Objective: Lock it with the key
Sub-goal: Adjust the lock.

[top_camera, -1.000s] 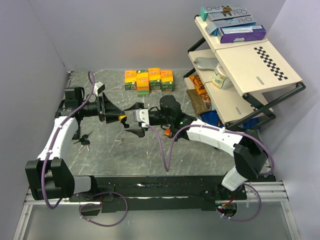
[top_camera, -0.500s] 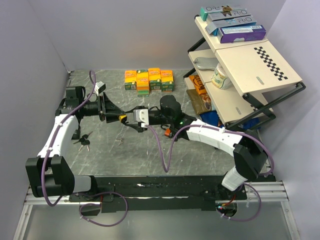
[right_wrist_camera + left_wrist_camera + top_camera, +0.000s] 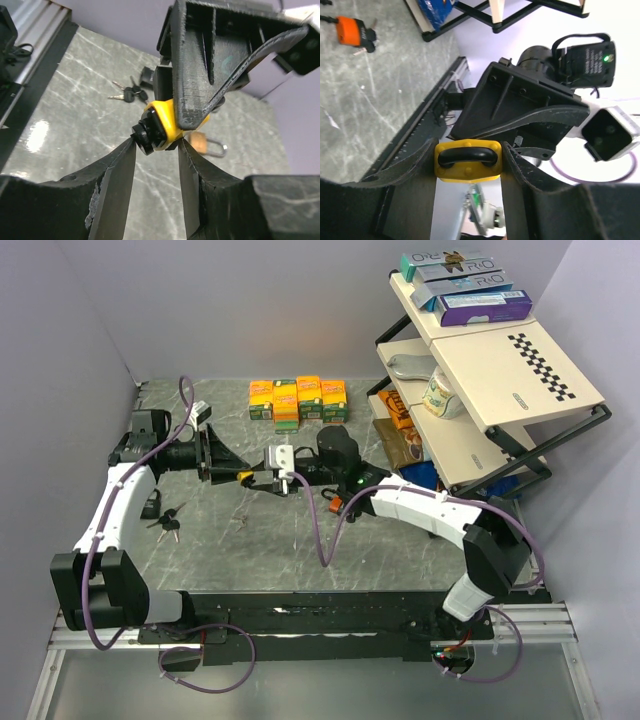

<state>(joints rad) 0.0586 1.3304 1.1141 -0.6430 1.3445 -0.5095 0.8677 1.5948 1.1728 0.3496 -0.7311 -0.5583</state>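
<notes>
My left gripper [image 3: 236,476] is shut on a yellow padlock [image 3: 244,477] with a black shackle and holds it in the air above the table. In the left wrist view the padlock [image 3: 468,160] sits clamped between the two pads. A black key [image 3: 149,134] sticks out of the padlock's [image 3: 167,120] end. My right gripper [image 3: 156,142] faces the left one, and its fingertips are on either side of the key head. The right gripper [image 3: 265,480] meets the padlock in the top view.
A bunch of black keys [image 3: 168,521] lies on the table at the left. A brass padlock [image 3: 205,142] lies under the held one. An orange padlock [image 3: 335,503] lies under the right arm. Orange and yellow boxes [image 3: 298,400] stand at the back, and a shelf rack [image 3: 480,370] at the right.
My right gripper was wide open and already at the padlock. It has stayed in place and its jaws have partly closed round the key. The left arm held still.
</notes>
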